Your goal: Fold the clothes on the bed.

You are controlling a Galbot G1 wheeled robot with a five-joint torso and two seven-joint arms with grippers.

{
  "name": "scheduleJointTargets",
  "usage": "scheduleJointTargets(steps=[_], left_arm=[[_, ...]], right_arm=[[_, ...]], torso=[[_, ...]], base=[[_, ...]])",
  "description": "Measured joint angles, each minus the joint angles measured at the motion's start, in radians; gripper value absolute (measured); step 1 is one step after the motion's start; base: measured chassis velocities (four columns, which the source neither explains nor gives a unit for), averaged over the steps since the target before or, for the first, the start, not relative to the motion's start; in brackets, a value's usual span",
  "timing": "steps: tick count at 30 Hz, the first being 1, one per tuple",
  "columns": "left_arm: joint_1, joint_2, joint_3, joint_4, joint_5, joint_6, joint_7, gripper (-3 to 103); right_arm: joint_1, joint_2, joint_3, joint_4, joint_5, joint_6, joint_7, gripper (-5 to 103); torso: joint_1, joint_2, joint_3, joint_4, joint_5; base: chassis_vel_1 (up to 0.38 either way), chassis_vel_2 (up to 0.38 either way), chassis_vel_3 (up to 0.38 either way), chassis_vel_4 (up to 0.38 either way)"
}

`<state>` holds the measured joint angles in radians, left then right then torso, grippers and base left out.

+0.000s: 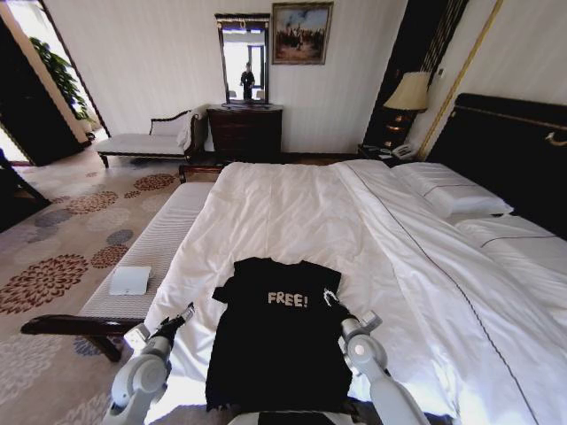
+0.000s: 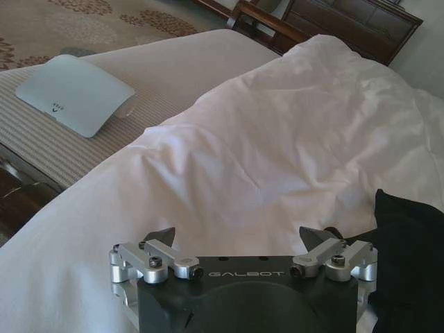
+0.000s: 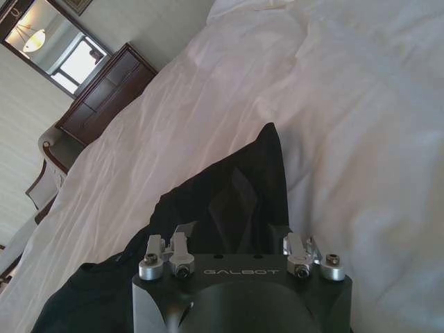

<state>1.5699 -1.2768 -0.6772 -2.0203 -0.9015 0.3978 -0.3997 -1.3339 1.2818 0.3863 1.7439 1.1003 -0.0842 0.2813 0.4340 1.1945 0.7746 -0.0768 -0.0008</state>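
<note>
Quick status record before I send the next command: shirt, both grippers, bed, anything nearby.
garment: black T-shirt with white "FREE!" lettering, lying flat, print up, near the foot edge of the bed
surface: bed with white duvet, pillows at the robot's right
left gripper: beside the shirt's left edge, over the duvet, fingers open, nothing between them
right gripper: at the shirt's right sleeve, fingers partly open and closing over black fabric
nearby: pale bench on the robot's left with a flat white device on it
</note>
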Motion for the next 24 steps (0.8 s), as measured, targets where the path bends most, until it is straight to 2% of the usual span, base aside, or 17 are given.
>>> scheduleJointTargets(steps=[14, 16, 17, 18, 19, 20, 22, 23, 24], left_arm=[[-0.009, 0.002, 0.001, 0.021, 0.002, -0.007, 0.001, 100], [-0.011, 0.002, 0.002, 0.025, 0.002, -0.007, 0.001, 100], [-0.011, 0.002, 0.002, 0.025, 0.002, -0.007, 0.001, 100], [-0.012, 0.002, 0.003, 0.028, 0.002, -0.007, 0.001, 100], [-0.013, 0.001, 0.003, 0.03, 0.002, -0.007, 0.001, 100], [-0.014, 0.001, 0.004, 0.034, 0.003, -0.008, 0.001, 100], [-0.016, 0.0, 0.004, 0.037, 0.004, -0.009, 0.002, 100], [-0.018, 0.0, 0.005, 0.04, 0.005, -0.009, 0.002, 100], [-0.018, 0.0, 0.005, 0.04, 0.005, -0.009, 0.002, 100]], right_arm=[[0.025, 0.0, -0.021, -0.039, -0.02, 0.004, 0.001, 44], [0.03, 0.0, -0.023, -0.044, -0.021, 0.006, 0.001, 33], [0.03, 0.0, -0.023, -0.044, -0.021, 0.006, 0.001, 33], [0.032, 0.001, -0.025, -0.045, -0.022, 0.008, 0.001, 28], [0.034, 0.002, -0.026, -0.046, -0.022, 0.009, 0.001, 28], [0.038, 0.004, -0.027, -0.047, -0.021, 0.01, 0.003, 24], [0.041, 0.006, -0.027, -0.047, -0.019, 0.01, 0.004, 24], [0.045, 0.01, -0.025, -0.048, -0.016, 0.01, 0.006, 13], [0.045, 0.01, -0.025, -0.048, -0.016, 0.01, 0.006, 13]], torso=[[0.0, 0.0, 0.0, -0.0001, 0.0], [0.0, 0.0, 0.0, 0.0, 0.0], [0.0, 0.0, 0.0, 0.0, 0.0], [0.0, 0.0, 0.0, -0.0001, 0.0], [0.0, 0.0, 0.0, 0.0, 0.0001], [0.0, 0.0, 0.0, 0.0, 0.0], [0.0, 0.0, 0.0, 0.0, 0.0], [0.0, 0.0, 0.0, 0.0, 0.0001], [0.0, 0.0, 0.0, 0.0, 0.0001]], base=[[0.0, 0.0, 0.0, 0.0], [0.0, 0.0, 0.0, 0.0], [0.0, 0.0, 0.0, 0.0], [0.0, 0.0, 0.0, 0.0], [0.0, 0.0, 0.0, 0.0], [0.0, 0.0, 0.0, 0.0], [0.0, 0.0, 0.0, 0.0], [0.0, 0.0, 0.0, 0.0], [0.0, 0.0, 0.0, 0.0]])
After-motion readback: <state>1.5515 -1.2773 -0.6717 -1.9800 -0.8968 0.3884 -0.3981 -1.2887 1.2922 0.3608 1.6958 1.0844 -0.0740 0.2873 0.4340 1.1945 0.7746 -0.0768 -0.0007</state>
